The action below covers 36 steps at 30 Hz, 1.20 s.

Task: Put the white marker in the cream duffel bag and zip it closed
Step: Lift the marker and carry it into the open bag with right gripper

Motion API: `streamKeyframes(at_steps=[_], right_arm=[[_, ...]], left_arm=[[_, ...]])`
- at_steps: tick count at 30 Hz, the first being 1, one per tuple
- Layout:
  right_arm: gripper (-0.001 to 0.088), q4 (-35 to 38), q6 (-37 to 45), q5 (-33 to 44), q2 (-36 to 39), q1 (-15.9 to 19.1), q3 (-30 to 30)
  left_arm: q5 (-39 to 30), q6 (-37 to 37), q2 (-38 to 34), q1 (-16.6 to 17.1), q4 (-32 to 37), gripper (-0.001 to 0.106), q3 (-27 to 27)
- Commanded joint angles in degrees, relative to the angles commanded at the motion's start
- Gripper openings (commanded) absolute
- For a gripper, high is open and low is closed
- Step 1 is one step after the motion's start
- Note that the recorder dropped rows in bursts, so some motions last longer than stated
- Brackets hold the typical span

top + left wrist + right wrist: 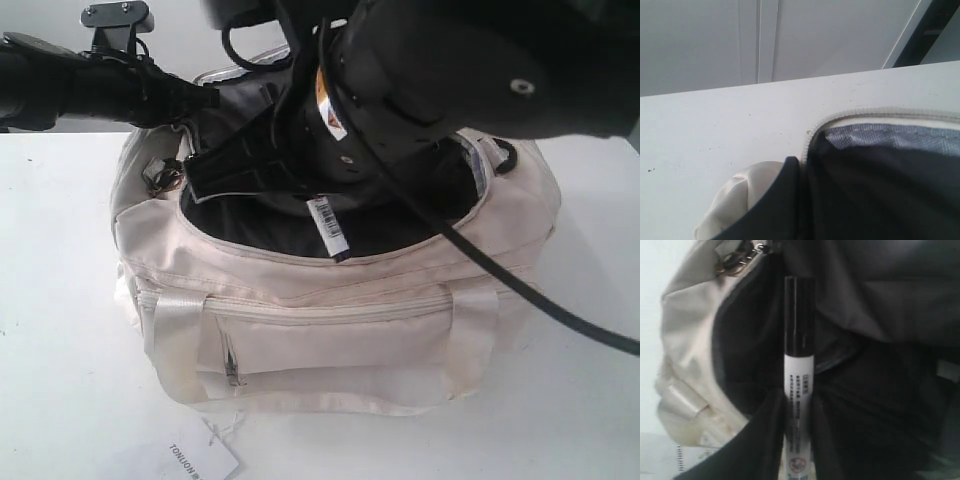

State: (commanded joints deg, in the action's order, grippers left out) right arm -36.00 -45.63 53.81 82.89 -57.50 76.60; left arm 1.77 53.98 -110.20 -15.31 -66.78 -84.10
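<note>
The cream duffel bag [330,330] sits on the white table with its top open and its dark lining showing. My right gripper [205,175] is above the opening, pointing toward the bag's left end. In the right wrist view this gripper [799,392] is shut on the white marker [799,372], whose black cap points at the lining below the cream bag wall [685,340]. My left gripper [212,98] holds the zip flap up at the back left. In the left wrist view one finger [782,200] presses against the flap's lining [880,175]; the other finger is on the flap's outer side.
A white printed paper tag [205,455] lies on the table [60,300] in front of the bag. The white marker's barcoded end shows under the right arm over the opening. A black cable [540,300] trails off to the right. A metal ring [165,182] sits at the bag's left end.
</note>
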Motion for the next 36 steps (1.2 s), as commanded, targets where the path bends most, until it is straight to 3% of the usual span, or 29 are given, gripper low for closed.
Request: streamKeyframes(at_steps=[12,17,24,30,36], right_arm=[[0.0000,-1.90,-0.33,-6.11,0.12,11.44,0.00],[0.0000,4.28,9.45,-9.28,1.12,14.97,0.00],[0.0000,13.41,33.41,-13.61,3.65,19.47,0.00],[0.0000,15.18,41.59,-14.80,6.06,21.04,0.00],[0.0000,20.58,45.63,-9.06,9.75,21.34,0.25]], left_arm=[[0.00,0.00,0.00,0.00,0.00,0.000,0.00],[0.00,0.00,0.00,0.00,0.00,0.000,0.00],[0.00,0.00,0.00,0.00,0.00,0.000,0.00],[0.00,0.00,0.00,0.00,0.00,0.000,0.00],[0.00,0.00,0.00,0.00,0.00,0.000,0.00]])
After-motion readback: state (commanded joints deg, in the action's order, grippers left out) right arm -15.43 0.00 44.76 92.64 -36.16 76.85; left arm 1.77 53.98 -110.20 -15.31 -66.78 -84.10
